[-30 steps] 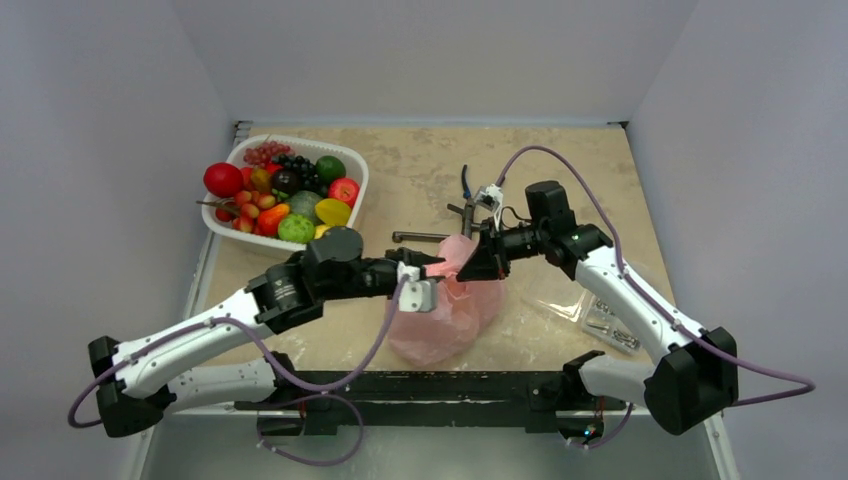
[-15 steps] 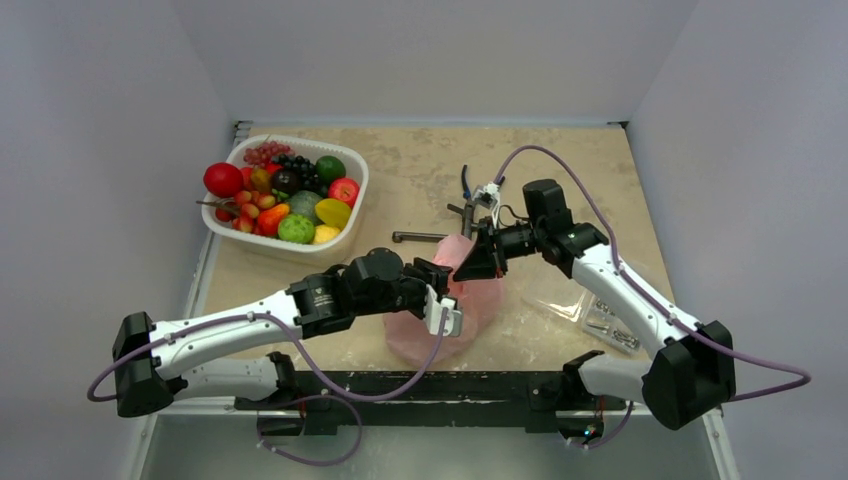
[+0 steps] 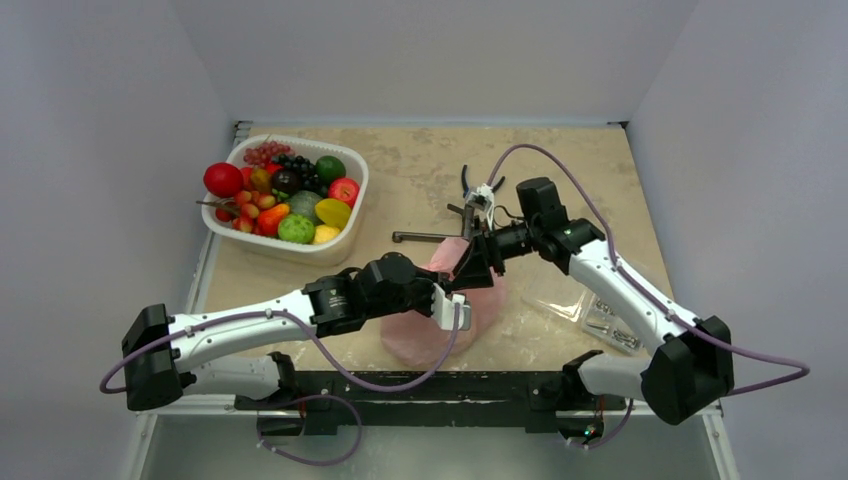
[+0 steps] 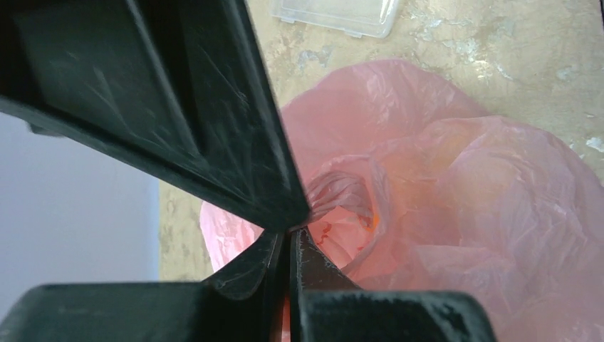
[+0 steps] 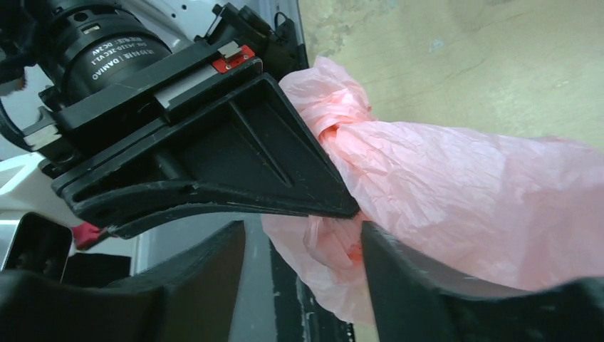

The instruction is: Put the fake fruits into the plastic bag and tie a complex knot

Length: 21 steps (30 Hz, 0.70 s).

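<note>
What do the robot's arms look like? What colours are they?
Both the left arm and right arm have white shells with chunky black round joints. A purple cable loops along each one. The fingers are flat black wedges, scuffed with fine scratches. The left wrist motor has small white lettering, with a red tab beside it.

The plastic bag (image 3: 440, 335) by the desk's front edge is translucent pink, paler along its crinkles, with an orange-red tint inside its neck. Toward the back-left corner, the fake fruits (image 3: 285, 195) show red, yellow, green, orange and dark purple in a white basket (image 3: 300, 250). The desk (image 3: 400, 170) is beige, mottled like marble. The left arm (image 3: 240, 325) and right arm (image 3: 620, 285) are white with black joints and purple cables (image 3: 528, 147).
</note>
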Each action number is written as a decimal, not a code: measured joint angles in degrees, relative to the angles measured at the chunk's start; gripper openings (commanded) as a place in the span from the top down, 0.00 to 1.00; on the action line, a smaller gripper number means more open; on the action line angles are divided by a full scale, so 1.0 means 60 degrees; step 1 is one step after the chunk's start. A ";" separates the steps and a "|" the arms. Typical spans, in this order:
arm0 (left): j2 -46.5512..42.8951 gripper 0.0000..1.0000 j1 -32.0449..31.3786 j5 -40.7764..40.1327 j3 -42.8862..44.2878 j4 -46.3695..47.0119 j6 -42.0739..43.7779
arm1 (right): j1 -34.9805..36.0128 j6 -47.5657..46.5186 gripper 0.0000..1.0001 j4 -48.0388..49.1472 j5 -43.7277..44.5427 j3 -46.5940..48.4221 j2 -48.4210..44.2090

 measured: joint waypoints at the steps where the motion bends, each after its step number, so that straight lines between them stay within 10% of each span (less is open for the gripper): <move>1: -0.0007 1.00 0.0000 -0.0007 0.0000 -0.0040 -0.0153 | -0.0036 -0.0098 0.33 -0.0127 0.0062 0.0113 0.0000; 7: -0.0080 1.00 0.0047 0.0011 0.0044 -0.0641 -0.1960 | -0.0612 -0.0441 0.55 -0.0787 0.0911 0.0816 -0.0554; 21: 0.0117 1.00 0.0896 0.0189 0.1100 -0.1672 -0.5129 | 0.1096 0.1173 0.43 0.0153 0.2488 -0.1133 -0.2543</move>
